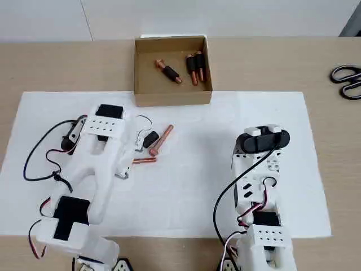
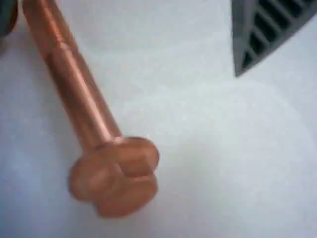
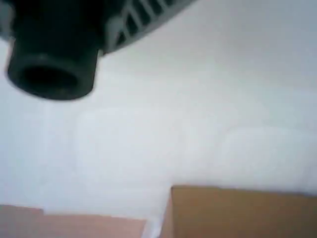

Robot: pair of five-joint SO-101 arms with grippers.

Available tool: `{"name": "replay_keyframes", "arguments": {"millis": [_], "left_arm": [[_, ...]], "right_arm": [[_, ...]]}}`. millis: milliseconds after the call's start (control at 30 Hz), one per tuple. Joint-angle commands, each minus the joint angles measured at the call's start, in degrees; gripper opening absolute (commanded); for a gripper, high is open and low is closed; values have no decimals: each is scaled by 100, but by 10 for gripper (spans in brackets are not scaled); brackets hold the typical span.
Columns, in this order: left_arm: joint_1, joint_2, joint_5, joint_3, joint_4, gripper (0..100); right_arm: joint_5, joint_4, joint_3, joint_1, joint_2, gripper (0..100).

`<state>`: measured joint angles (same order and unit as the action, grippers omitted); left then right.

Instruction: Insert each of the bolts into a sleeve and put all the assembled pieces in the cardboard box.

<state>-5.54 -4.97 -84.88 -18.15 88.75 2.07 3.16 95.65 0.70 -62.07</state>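
**A:** What is on the table (image 1: 45, 62)?

**B:** A white sheet (image 1: 197, 192) covers most of it. The cardboard box (image 1: 172, 97) sits at top centre, on the sheet's upper edge. Scissors (image 1: 345, 82) lie at the far right edge.

**A:** And inside the box?

**B:** Three assembled pieces (image 1: 169, 71), each a copper bolt in a dark sleeve. One lies on the left and two lie touching on the right.

**A:** The grippers?

**B:** The left gripper (image 1: 135, 149) hangs low, left of centre. I cannot tell whether it is wide or narrow. Just beside it lie a slanted bolt (image 1: 162, 139), a level bolt (image 1: 144, 160) and a loose sleeve (image 1: 150, 139) that touches the slanted one.

**A:** The other?

**B:** The right gripper (image 1: 263, 135) is right of centre, above bare sheet. It seems clamped on a black sleeve (image 3: 52, 59), though most of the grip itself is hidden.
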Motion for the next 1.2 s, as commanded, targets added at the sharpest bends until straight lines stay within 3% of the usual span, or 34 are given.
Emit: {"name": "replay_keyframes", "arguments": {"millis": [0, 100, 333, 667, 900, 1167], "left_arm": [[18, 44, 0, -13, -132, 298], [9, 35, 0, -13, -132, 285], [18, 35, -18, -22, -281, 110], [-9, 70, 149, -558, -835, 109], [18, 70, 422, 13, -211, 109], [9, 62, 422, 119, -273, 109]], "right_arm": [[53, -4, 44, 4, -110, 4], [53, -4, 44, 4, -110, 4], [53, -4, 44, 4, -110, 4], [53, -4, 44, 4, -110, 4], [53, -4, 44, 4, -110, 4], [53, -4, 44, 4, -110, 4]]}}
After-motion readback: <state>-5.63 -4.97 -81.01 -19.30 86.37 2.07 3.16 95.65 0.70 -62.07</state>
